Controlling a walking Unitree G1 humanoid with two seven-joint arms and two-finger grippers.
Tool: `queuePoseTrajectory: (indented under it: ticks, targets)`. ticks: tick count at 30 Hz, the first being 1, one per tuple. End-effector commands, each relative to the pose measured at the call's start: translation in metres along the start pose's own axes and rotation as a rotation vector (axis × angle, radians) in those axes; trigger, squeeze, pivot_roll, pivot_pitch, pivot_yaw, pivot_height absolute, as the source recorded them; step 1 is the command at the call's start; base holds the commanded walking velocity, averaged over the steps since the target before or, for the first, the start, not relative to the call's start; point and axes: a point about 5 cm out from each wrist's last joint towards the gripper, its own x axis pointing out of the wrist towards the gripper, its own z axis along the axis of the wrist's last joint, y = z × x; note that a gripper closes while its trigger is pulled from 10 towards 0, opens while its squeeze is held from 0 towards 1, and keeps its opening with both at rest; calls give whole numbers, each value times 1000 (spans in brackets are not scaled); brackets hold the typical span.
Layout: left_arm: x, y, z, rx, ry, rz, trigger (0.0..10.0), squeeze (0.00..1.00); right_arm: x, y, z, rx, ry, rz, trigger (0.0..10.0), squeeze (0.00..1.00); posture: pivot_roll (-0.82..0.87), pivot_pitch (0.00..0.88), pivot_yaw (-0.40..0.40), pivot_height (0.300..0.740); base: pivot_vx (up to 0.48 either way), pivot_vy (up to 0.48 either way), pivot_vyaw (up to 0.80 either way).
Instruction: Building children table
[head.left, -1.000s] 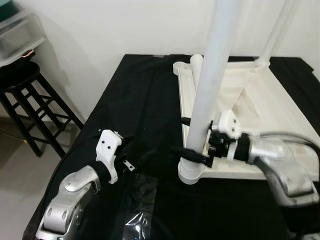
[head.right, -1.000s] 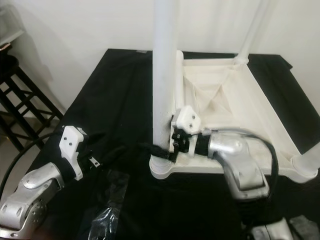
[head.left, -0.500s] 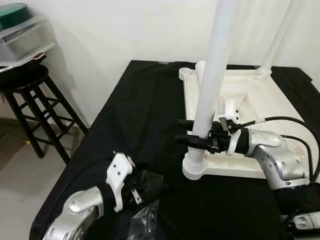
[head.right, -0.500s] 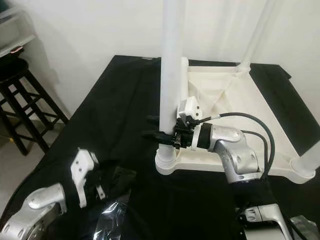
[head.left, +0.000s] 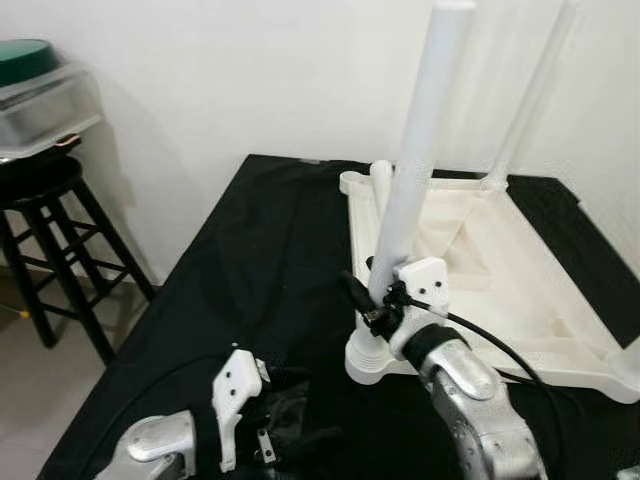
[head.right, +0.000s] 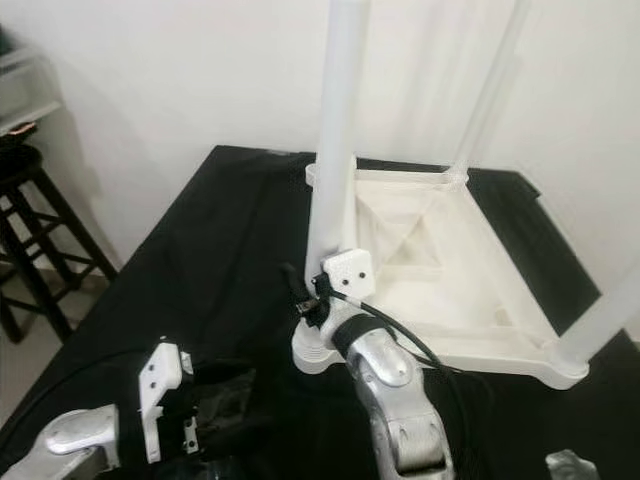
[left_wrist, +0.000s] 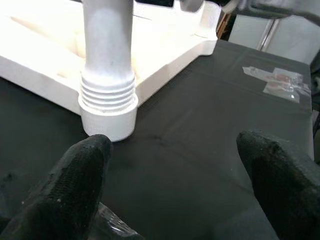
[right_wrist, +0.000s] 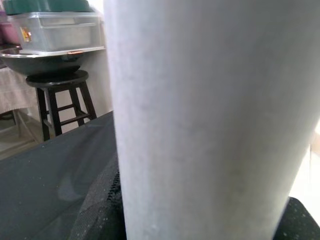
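Note:
The white children's table (head.left: 560, 300) lies upside down on a black-covered table. A long white leg (head.left: 420, 150) stands upright in the near-left corner socket (head.left: 368, 362), its threaded base (left_wrist: 108, 92) showing just above the socket. My right gripper (head.left: 372, 295) is shut around this leg a little above the socket, with black fingers (right_wrist: 100, 210) on either side of the tube. My left gripper (left_wrist: 175, 175) hovers open low over the black cloth, short of the socket, holding nothing. Two more legs (head.right: 490, 90) (head.right: 600, 320) stand in other corners.
A black stool (head.left: 40, 210) carrying a clear bin with a green lid (head.left: 40, 95) stands to the left beside the table's edge. Crinkled clear plastic wrap (left_wrist: 280, 80) lies on the black cloth. A white wall runs close behind.
The whole view has shifted with my body. My right gripper stays around the leg, its arm now reaching in from the front. The left gripper sits lower and nearer me.

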Motion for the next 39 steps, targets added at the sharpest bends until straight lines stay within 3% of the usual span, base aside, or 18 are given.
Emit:
queuePoseTrajectory:
  ticks: [1, 2, 3, 4, 6, 8, 10, 11, 12, 13, 14, 15, 17, 21, 22, 34, 38, 39]
  targets:
    - [2, 1, -1, -10, -22, -16, 10000, 0, -2, -17, -33, -4, 171, -69, 2902, 0, -43, 63, 7, 740, 0, 0, 0]
    - [2, 1, -1, -9, -25, -20, 10000, 0, 2, -18, -30, -7, 156, -60, 10000, 0, -44, 65, 11, 740, 0, 0, 0]
    - [2, 1, -1, -9, -25, -20, 10000, 0, 2, -18, -30, -7, 156, -60, 10000, 0, -44, 65, 11, 740, 0, 0, 0]
    - [3, 0, -1, -8, -32, -19, 10000, 0, 7, -16, -23, 6, 122, 6, 10000, 1000, -46, 64, 12, 740, 0, 0, 0]
    - [4, 0, -1, -7, -37, -18, 10000, 0, 10, -16, -18, 7, 95, 40, 10000, 1000, -45, 64, 12, 740, 0, 0, 0]
    - [5, 0, -1, -5, -44, -17, 10000, 0, 18, -15, -1, 24, 22, 175, 10000, 1000, -39, 59, 6, 740, 0, 0, 0]
    - [6, 0, -2, -4, -45, -17, 10000, 0, 19, -14, 6, 17, -1, 227, 10000, 1000, -39, 59, 6, 740, 0, 0, 0]
    - [6, 0, -2, -3, -46, -16, 10000, 0, 18, -12, 13, 13, -24, 364, 10000, 914, -38, 54, 3, 740, 0, 0, 0]
    - [6, 0, -2, -3, -46, -16, 10000, 0, 18, -12, 13, 13, -24, 364, 10000, 914, -38, 54, 3, 740, 0, 0, 0]
    - [7, 1, -2, 0, -47, -12, 10000, 0, 12, -9, 17, -30, -20, 556, 10000, 0, -36, 52, 1, 740, 0, 0, 0]
    - [7, 1, -2, 0, -47, -12, 10000, 0, 12, -9, 17, -30, -20, 556, 10000, 0, -36, 52, 1, 740, 0, 0, 0]
    - [9, 3, -2, 0, -51, -5, 10000, 0, 7, -8, 18, -69, -12, 702, 10000, 0, -34, 47, -1, 740, 0, 0, 0]
    - [12, 6, -1, 11, -54, 3, 10000, 0, 11, -18, 23, -80, 10, 837, 10000, 0, -28, 43, -8, 740, 0, 0, 0]
    - [16, 9, 1, 23, -64, 16, 10000, 0, 27, -30, 30, -71, 8, 858, 10000, 0, -18, 37, -11, 740, 0, 0, 0]
    - [17, 9, 1, 29, -70, 22, 10000, 0, 31, -32, 31, -60, 8, 874, 0, 0, -15, 37, -14, 740, 0, 0, 0]
    - [27, 10, 5, 58, -71, 31, 10000, 0, 30, -45, 26, -46, 20, 878, 0, 0, -27, 38, -10, 740, 0, 0, 0]
    - [27, 10, 2, 63, -56, 28, 10000, 0, 25, -43, 9, -63, 43, 721, 0, 0, -35, 43, -10, 740, 0, 0, 0]
    - [26, 10, 1, 64, -51, 26, 10000, 0, 27, -35, -2, -47, 64, 585, 0, 0, -41, 49, -8, 740, 0, 0, 0]
